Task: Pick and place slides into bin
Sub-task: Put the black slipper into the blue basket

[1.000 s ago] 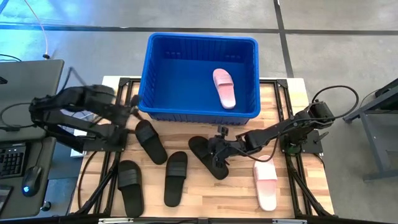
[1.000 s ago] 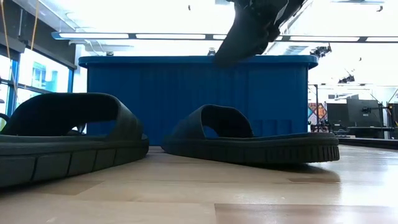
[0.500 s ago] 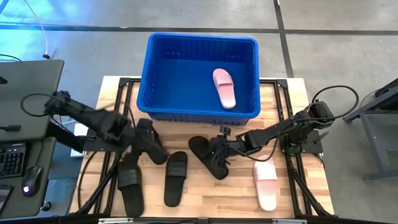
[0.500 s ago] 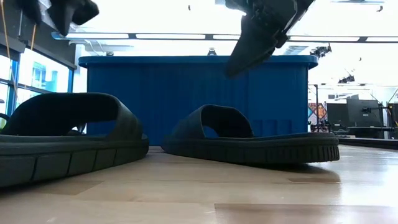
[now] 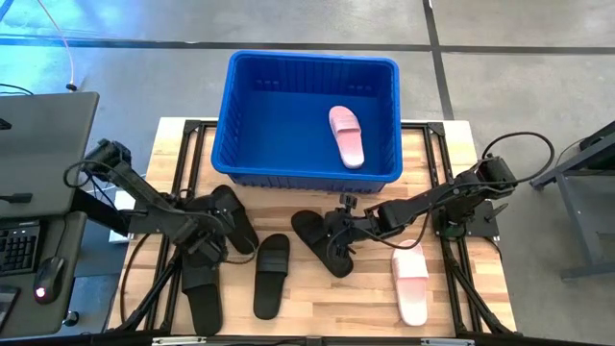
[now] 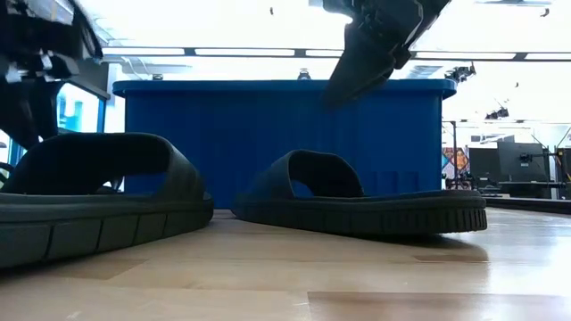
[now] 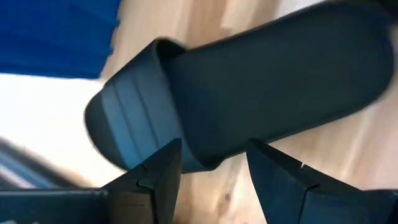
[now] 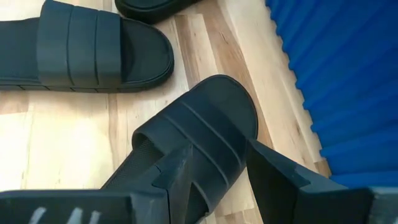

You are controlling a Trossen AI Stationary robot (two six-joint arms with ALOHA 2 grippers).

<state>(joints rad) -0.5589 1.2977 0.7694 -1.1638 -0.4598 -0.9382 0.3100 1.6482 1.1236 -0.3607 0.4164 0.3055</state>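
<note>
The blue bin (image 5: 312, 60) stands at the table's far side with one pink slide (image 5: 347, 135) lying in it. My right gripper (image 5: 338, 231) is open above a black slide (image 5: 309, 229) in front of the bin (image 6: 361, 62). My left gripper (image 5: 209, 242) is open, low over the left black slides. Its fingers straddle the edge of one black slide (image 7: 249, 93) without touching it. That slide lies flat near the bin's left corner (image 5: 233, 213). Two more black slides (image 5: 200, 293) (image 5: 272, 274) and a pink slide (image 5: 410, 284) lie flat on the table. My right gripper is open over the black slide at its strap (image 8: 211, 155), on the side toward the bin. One finger (image 8: 180, 171) lies over the strap and the other (image 8: 273, 177) is at the slide's outer edge. The slide rests on the table.
The wooden table top (image 5: 365, 308) is bare at the near middle. The bin's near wall (image 6: 285, 143) rises just behind the slides. A desk with a keyboard and mouse (image 5: 38, 279) stands left of the table.
My left gripper has swung from beside the bin's near left corner toward the table's near edge and gone down over the left black slides, staying open. My right gripper has kept its place with the black slide still on the table below it.
</note>
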